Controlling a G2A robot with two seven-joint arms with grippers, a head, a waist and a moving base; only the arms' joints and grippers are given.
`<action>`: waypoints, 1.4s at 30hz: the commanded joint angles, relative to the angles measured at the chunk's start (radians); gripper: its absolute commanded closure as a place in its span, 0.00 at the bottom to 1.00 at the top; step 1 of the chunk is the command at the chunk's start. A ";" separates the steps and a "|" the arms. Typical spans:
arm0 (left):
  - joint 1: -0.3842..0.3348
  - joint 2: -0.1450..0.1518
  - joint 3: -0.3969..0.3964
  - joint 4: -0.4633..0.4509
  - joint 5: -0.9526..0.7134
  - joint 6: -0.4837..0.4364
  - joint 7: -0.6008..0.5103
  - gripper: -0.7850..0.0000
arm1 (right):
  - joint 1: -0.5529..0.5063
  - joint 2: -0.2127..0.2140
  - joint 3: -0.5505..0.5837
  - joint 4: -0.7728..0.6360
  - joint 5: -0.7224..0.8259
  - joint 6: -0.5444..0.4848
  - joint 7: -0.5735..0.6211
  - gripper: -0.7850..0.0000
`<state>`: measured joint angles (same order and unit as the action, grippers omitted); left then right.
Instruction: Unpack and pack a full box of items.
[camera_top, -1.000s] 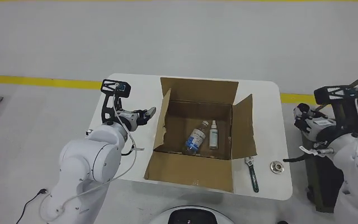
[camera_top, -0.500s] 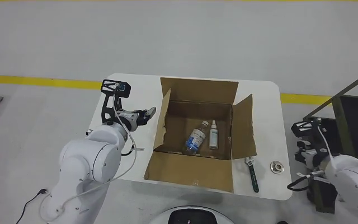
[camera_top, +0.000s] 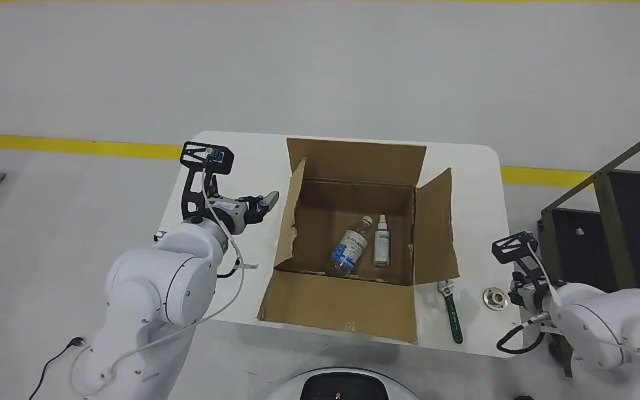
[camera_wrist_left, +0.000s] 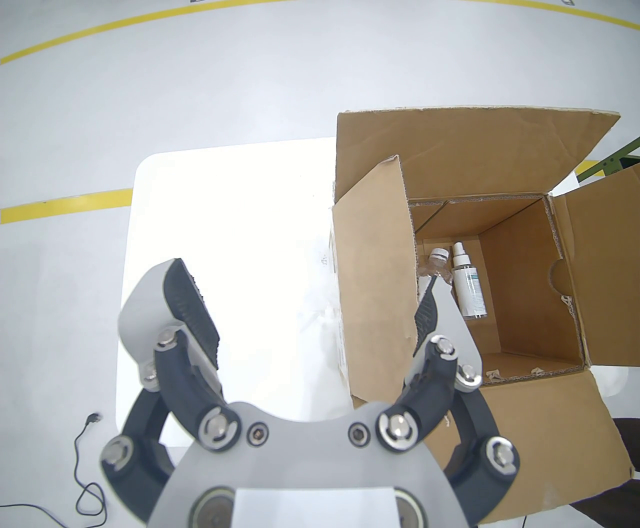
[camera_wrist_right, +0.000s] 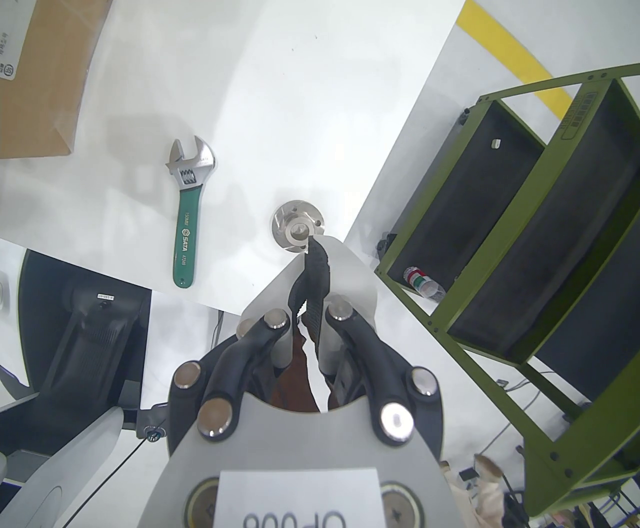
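An open cardboard box (camera_top: 345, 300) stands mid-table, its flaps spread. On its floor lie a clear water bottle (camera_top: 348, 248) and a white spray bottle (camera_top: 382, 243), which also appears in the left wrist view (camera_wrist_left: 467, 285). My left gripper (camera_top: 260, 206) hangs open beside the box's left flap (camera_wrist_left: 375, 280), holding nothing. A green-handled wrench (camera_wrist_right: 186, 235) and a metal flange (camera_wrist_right: 296, 230) lie on the table right of the box. My right gripper (camera_wrist_right: 311, 250) is shut with nothing in it, its tips just at the flange's near rim.
The white table (camera_top: 240, 160) has bare surface left of the box and at its right end. A green metal rack (camera_wrist_right: 525, 225) stands off the table's right side, with a small bottle (camera_wrist_right: 422, 286) in one bin. A cable (camera_wrist_left: 87, 480) lies on the floor.
My right arm has swung in from beyond the table's right side to the front right corner, by the flange. The left arm and the box contents have not moved.
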<state>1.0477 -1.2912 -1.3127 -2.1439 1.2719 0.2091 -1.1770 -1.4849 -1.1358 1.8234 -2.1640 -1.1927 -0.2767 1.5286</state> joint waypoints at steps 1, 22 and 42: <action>0.000 0.000 0.000 0.000 0.000 0.000 0.000 0.00 | 0.000 0.000 0.000 0.000 0.000 0.000 0.000 1.00; 0.000 0.000 0.000 0.000 0.000 0.000 0.000 0.00 | 0.118 0.069 -0.133 0.262 0.062 -0.027 -0.012 0.94; 0.000 0.000 0.000 0.000 0.000 0.000 0.000 0.00 | 0.126 0.151 -0.150 0.355 0.118 -0.014 -0.001 0.52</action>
<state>1.0477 -1.2912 -1.3127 -2.1439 1.2719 0.2091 -1.1770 -1.3621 -0.9853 1.6775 -1.8182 -1.0745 -0.2883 1.5314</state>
